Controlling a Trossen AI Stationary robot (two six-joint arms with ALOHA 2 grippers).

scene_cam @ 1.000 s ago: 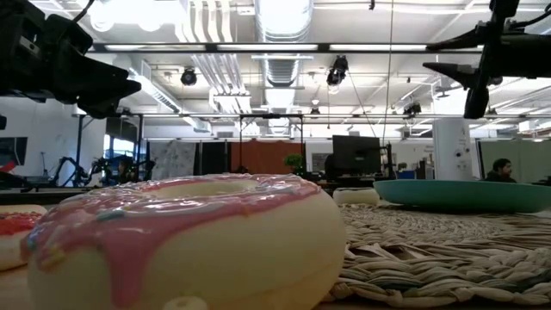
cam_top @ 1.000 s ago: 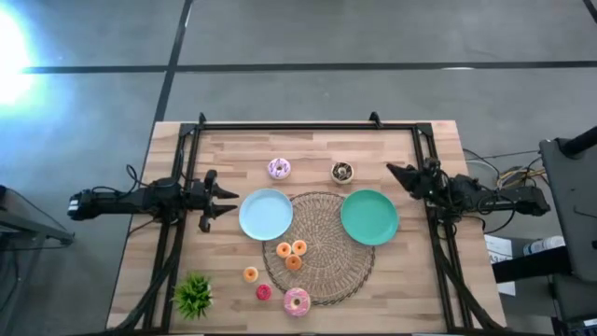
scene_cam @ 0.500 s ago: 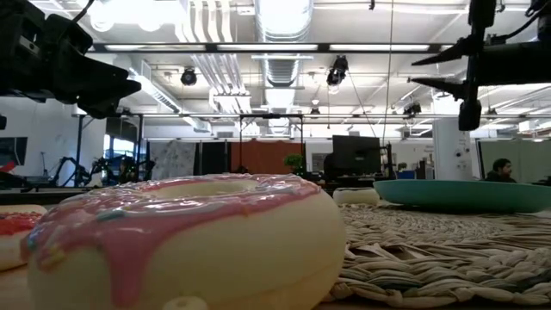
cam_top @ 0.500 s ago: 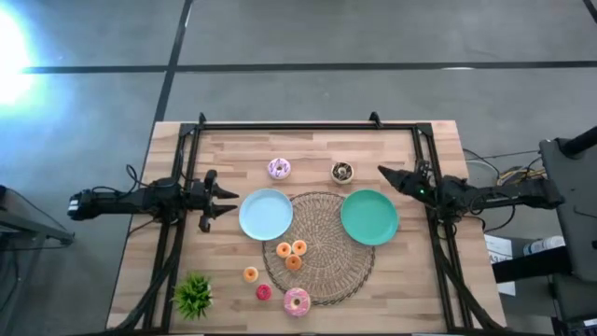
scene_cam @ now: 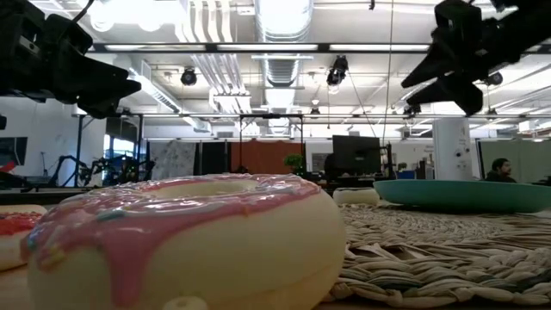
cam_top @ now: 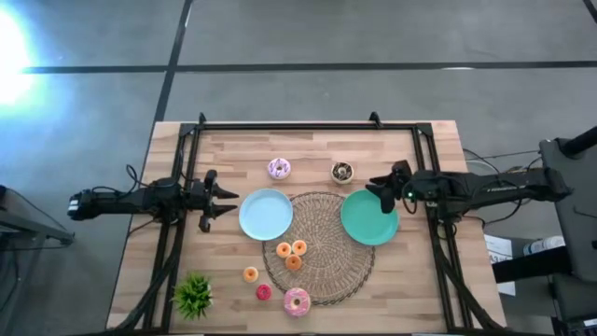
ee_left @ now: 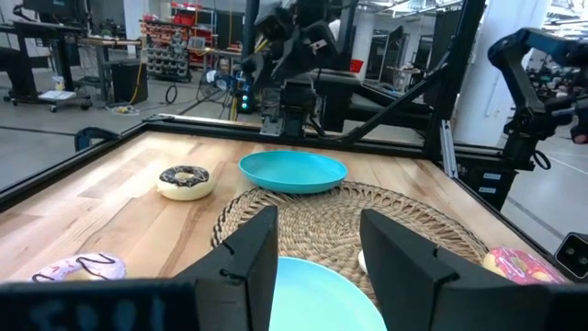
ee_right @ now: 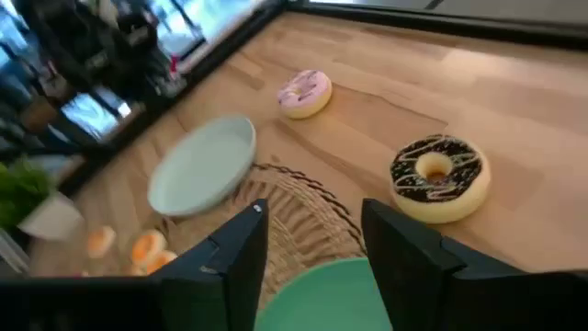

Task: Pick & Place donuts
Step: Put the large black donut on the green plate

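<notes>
A lilac-white donut (cam_top: pixel 279 168) and a dark brown donut (cam_top: pixel 342 172) lie on the wood near the far edge. The pink donut (cam_top: pixel 297 301) rests at the near rim of the woven mat (cam_top: pixel 322 271). Three tiny orange donuts (cam_top: pixel 292 253) sit on the mat. Another orange one (cam_top: pixel 250 274) and a red-pink one (cam_top: pixel 264 292) lie beside the mat. My right gripper (cam_top: pixel 376 186) is open and tipped down in the air over the green plate's (cam_top: pixel 369 224) far edge, close to the brown donut (ee_right: pixel 439 177). My left gripper (cam_top: pixel 231 198) is open and level beside the light-blue plate (cam_top: pixel 266 214).
A small spiky green plant (cam_top: pixel 193 295) stands at the near left corner. A black frame (cam_top: pixel 308 125) runs along the far edge and both sides of the table. Bare wood lies between the two far donuts and the frame.
My right gripper has gone toward the table's left, out over the green plate's far edge. It has also tipped downward and rolled. Nothing on the table has moved.
</notes>
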